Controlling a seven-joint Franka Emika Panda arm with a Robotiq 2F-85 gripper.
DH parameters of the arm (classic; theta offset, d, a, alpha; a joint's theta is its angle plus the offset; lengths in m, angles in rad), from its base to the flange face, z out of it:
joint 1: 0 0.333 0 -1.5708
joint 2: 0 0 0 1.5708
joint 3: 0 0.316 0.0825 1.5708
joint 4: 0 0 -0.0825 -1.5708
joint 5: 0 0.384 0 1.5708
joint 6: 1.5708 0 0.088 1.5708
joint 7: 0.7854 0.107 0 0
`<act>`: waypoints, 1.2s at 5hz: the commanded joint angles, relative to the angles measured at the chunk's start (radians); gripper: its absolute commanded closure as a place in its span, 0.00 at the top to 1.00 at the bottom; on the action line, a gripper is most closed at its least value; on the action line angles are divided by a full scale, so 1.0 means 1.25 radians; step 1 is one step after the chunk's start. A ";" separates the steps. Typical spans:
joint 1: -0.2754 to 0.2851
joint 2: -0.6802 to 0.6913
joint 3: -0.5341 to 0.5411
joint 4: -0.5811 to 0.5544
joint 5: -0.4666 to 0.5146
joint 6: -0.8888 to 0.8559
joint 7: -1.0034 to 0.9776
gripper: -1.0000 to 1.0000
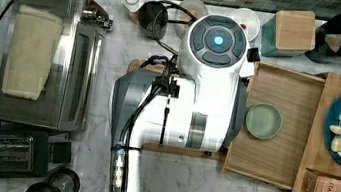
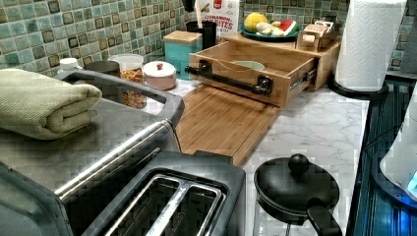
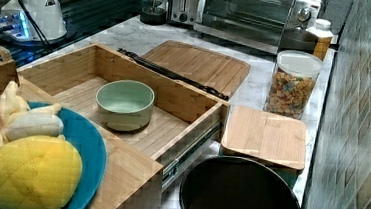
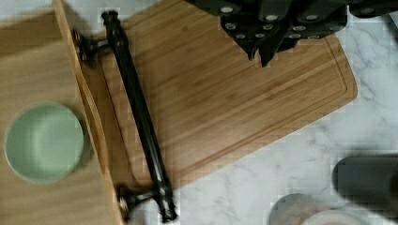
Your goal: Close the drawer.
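Hanging at the top edge of the wrist view, the hand (image 4: pixel 263 49) shows as dark fingers with the tips close together over the cutting board (image 4: pixel 225 93), holding nothing; I cannot tell whether they are fully shut. The same view has the drawer (image 4: pixel 28 56) at frame left, its black handle (image 4: pixel 136 117) running down the frame beside the board, and a green bowl (image 4: pixel 44 140) inside at lower left. In the top view the white arm (image 1: pixel 208 81) fills the centre and covers the board and handle, while the drawer (image 1: pixel 285 92) lies open at centre right with the bowl (image 1: pixel 263 120) in it, pulled out from a wooden cabinet (image 1: pixel 313 161) that carries a blue plate (image 1: pixel 331 123) of toy fruit. The left view, looking along the table (image 2: pixel 314 128), gives what the top view hides: the handle (image 2: pixel 228 81) across the drawer front (image 2: pixel 236 86) at upper centre, just beyond the board (image 2: pixel 221 123). The right view shows the drawer (image 3: pixel 66 70) from behind at centre left, its metal slide rail (image 3: pixel 189 152) exposed at lower centre, the bowl (image 3: pixel 125 105) inside, and a cereal jar (image 3: pixel 291 83) at upper right.
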 commanded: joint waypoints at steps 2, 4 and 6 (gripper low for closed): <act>0.026 0.050 0.025 -0.090 -0.116 0.118 -0.128 0.00; 0.025 0.088 0.032 -0.132 -0.174 0.174 -0.142 0.00; 0.008 0.115 0.025 -0.184 -0.183 0.278 -0.125 0.00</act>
